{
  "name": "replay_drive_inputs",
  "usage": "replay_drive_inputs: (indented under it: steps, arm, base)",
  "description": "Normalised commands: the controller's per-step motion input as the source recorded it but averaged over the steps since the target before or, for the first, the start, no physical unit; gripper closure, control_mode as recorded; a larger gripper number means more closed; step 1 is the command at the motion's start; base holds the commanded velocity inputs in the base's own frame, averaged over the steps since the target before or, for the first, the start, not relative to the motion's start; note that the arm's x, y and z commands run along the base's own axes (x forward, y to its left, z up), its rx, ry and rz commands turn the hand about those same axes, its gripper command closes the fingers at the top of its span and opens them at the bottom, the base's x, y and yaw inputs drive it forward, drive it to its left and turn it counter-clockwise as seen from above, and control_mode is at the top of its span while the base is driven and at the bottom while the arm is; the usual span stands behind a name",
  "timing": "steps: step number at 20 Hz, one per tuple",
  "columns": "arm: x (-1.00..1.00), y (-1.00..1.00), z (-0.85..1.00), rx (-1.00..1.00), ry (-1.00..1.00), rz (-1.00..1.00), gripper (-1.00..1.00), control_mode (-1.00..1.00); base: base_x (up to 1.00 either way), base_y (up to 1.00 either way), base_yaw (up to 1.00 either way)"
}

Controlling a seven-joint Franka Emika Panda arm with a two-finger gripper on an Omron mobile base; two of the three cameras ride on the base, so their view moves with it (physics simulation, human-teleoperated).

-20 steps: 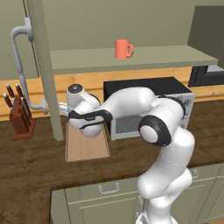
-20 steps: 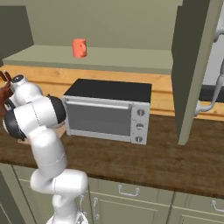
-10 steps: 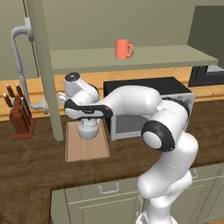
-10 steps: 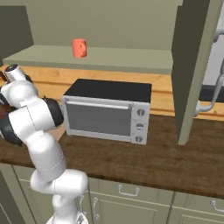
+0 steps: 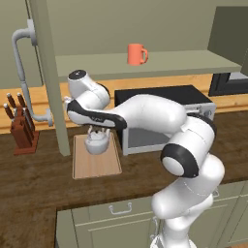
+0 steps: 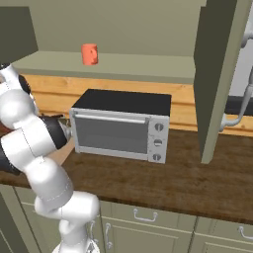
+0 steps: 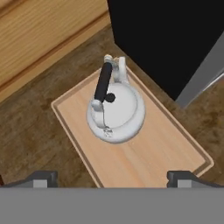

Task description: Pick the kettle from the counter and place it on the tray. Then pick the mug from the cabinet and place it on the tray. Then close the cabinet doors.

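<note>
Resting on tray [image 7: 183, 144], kettle [image 7: 116, 111] beside toaster oven [image 6: 121, 126], end effector [image 7: 111, 178] apart above.

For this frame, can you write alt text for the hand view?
A silvery kettle with a dark arched handle sits on the light wooden tray, seen from above. The open end effector hovers over it, fingertips apart. The tray rests on the dark counter beside a black toaster oven.

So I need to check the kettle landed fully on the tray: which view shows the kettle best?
The hand view: it looks straight down on the kettle, whole and unobstructed, standing inside the tray rim with the open pincer above. The left base view shows the kettle partly covered by the arm.
</note>
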Motion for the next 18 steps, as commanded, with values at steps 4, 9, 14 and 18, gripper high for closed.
replay_drive_inputs:
  steps: [4, 9, 14, 18]
  arm:
    - [-0.06, -0.12, 0.00, 0.00, 0.00, 0.00, -1.00, -1.00]
    - [-0.29, -0.35, 0.40, -0.01, -0.14, 0.16, -1.00, -1.00]
    - [-0.22, -0.88, 0.69, -0.05, -0.21, 0.46, -1.00, -1.00]
    - [-0.43, -1.00, 0.40, -0.12, -0.13, 0.47, -1.00, -1.00]
  base:
    - [0.00, 0.00, 0.00]
    - [0.00, 0.00, 0.00]
    - [0.00, 0.00, 0.00]
    - [0.00, 0.00, 0.00]
